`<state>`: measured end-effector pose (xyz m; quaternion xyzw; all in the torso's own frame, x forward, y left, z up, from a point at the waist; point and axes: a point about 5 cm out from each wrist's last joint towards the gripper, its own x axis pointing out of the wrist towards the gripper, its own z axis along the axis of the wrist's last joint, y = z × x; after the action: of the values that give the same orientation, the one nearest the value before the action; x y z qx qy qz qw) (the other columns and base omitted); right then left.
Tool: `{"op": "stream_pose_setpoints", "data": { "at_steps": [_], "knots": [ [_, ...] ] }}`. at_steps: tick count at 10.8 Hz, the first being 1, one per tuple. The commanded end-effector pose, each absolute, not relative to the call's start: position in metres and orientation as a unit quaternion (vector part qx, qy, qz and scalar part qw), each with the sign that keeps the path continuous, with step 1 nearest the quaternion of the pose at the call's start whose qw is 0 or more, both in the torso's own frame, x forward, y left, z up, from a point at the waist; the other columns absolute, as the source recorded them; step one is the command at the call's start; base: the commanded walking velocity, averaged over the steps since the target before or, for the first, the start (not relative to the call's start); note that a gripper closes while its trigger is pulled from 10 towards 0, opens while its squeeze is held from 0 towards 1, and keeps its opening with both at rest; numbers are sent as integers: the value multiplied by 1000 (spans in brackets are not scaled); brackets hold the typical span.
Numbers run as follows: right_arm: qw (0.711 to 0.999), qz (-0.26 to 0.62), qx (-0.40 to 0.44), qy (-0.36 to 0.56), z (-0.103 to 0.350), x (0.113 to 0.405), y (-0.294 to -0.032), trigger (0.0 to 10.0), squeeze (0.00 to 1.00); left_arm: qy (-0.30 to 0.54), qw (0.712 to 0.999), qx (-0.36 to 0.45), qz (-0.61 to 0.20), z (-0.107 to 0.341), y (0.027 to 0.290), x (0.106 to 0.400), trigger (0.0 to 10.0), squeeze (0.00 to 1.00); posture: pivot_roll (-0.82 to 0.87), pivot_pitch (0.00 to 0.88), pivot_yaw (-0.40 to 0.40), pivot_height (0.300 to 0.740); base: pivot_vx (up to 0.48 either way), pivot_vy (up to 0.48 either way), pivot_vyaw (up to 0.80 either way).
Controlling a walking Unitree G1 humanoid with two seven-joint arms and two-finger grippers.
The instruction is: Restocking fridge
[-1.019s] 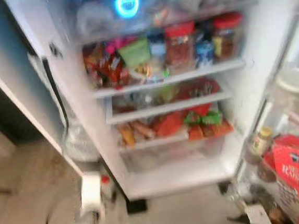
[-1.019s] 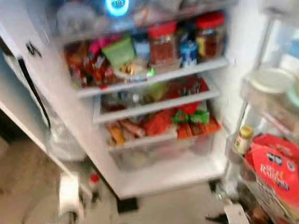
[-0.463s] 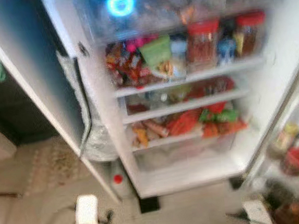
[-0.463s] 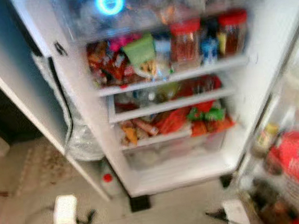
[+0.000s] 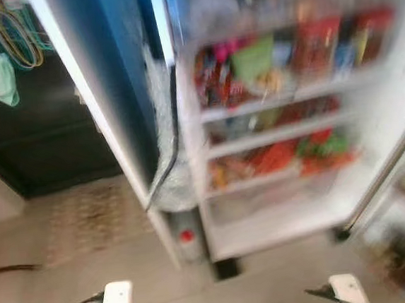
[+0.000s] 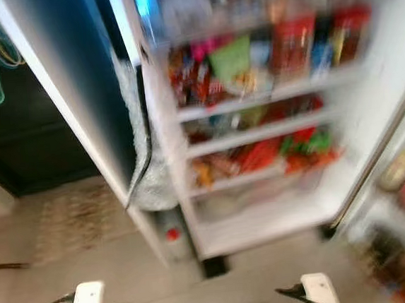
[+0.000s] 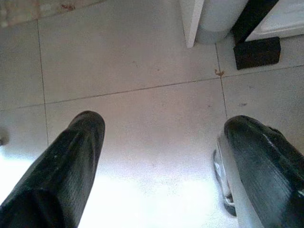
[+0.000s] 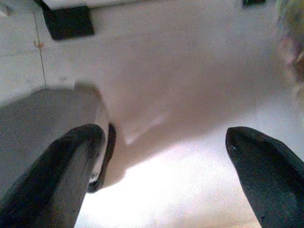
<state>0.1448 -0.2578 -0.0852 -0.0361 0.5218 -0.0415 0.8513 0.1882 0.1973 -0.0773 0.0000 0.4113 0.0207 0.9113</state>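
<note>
Open white fridge (image 5: 280, 223) packed, blurred. Left gripper (image 7: 161, 166), right gripper (image 8: 161, 175) fingers spread, empty, above tiled floor (image 7: 133, 61). Red-lidded jars (image 6: 289, 41) likely heavy, fragile: grasp mid-body.

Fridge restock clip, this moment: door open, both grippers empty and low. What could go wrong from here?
1. The head views are blurred, so the packed fridge shelves are hard to locate; a reach now could knock the crowded packets and jars off.
2. The open fridge door stands close on the robot's right; a turn might clip it.
3. The left gripper and right gripper hang open just above the tiled floor, holding nothing to stock.
</note>
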Motion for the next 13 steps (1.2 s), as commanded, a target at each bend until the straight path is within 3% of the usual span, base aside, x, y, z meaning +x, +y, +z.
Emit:
{"op": "stream_pose_setpoints", "data": {
  "at_steps": [1, 5, 8, 13],
  "knots": [
    [857, -36, -29, 514, -85, 151, -252, 10000, 0, 425, 905, -1, 37, -79, 207, 183, 10000, 0, -136, 12, 80, 660, 0, 420, 0],
    [863, -41, -21, 504, -83, 155, -251, 10000, 0, 469, 883, 10, 27, -88, 205, 169, 10000, 0, -117, 5, 85, 670, 0, 0, 0],
    [863, -41, -12, 504, -83, 157, -249, 10000, 0, 484, 874, 9, 39, -90, 214, 159, 10000, 0, -101, 14, 71, 740, 0, 0, 0],
    [864, -47, -6, 502, -83, 158, -250, 10000, 0, 487, 872, 9, 39, -92, 211, 157, 10000, 0, -113, 19, 72, 740, 0, 0, 0]
  ]
}}
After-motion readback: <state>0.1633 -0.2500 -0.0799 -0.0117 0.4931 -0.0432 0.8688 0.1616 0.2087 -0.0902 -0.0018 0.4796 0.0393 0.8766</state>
